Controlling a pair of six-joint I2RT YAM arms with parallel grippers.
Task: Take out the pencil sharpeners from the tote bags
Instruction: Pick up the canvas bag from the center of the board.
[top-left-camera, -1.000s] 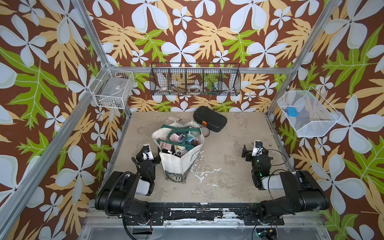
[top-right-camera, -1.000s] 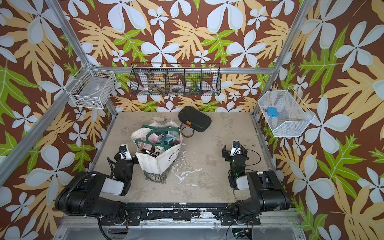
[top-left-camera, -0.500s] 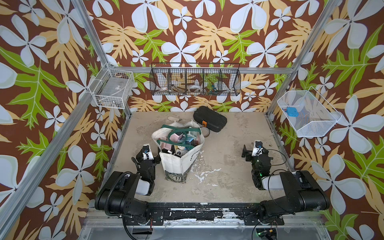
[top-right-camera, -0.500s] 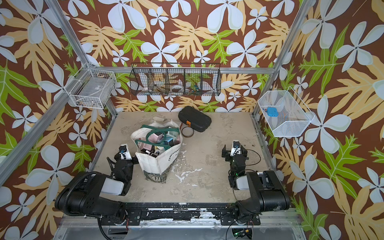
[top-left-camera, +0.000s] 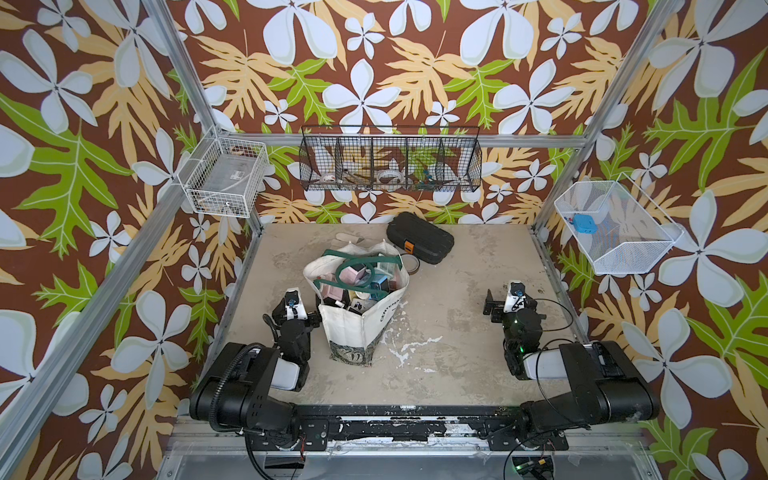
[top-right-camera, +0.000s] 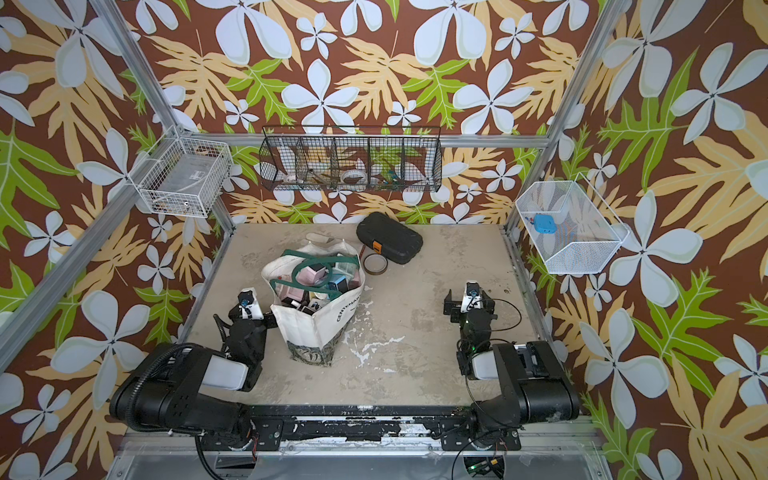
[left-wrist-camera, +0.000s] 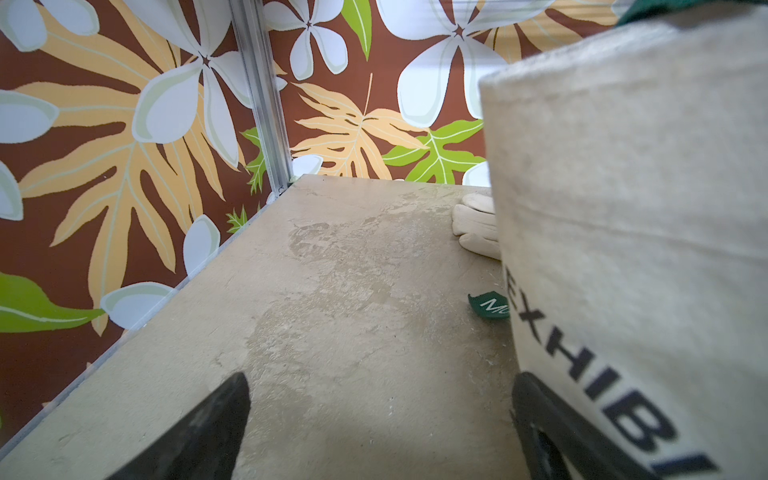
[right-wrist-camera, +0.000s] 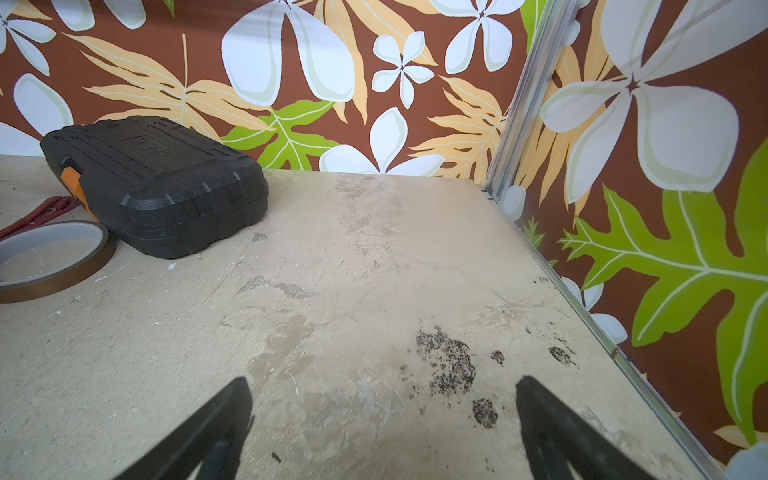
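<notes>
The cream tote bag (top-left-camera: 360, 325) (top-right-camera: 312, 328) stands upright left of the table's middle, its mouth open and its dark green handles lying across the top. Several pastel pencil sharpeners (top-left-camera: 352, 274) (top-right-camera: 311, 274) fill it, pink and blue ones on top. My left gripper (top-left-camera: 293, 313) (top-right-camera: 249, 312) sits low at the bag's left side, open and empty (left-wrist-camera: 380, 382), with one finger against the canvas (left-wrist-camera: 623, 208). My right gripper (top-left-camera: 510, 301) (top-right-camera: 469, 303) rests open over bare table (right-wrist-camera: 382, 382) at the right, far from the bag.
A black hard case (top-left-camera: 419, 243) (right-wrist-camera: 158, 183) and a brown tape roll (top-left-camera: 411, 264) (right-wrist-camera: 50, 257) lie behind the bag, and a pale glove (left-wrist-camera: 473, 228) lies at its back left. Wire baskets hang on the walls: white (top-left-camera: 224, 183), black (top-left-camera: 390, 160) and white mesh (top-left-camera: 615, 228).
</notes>
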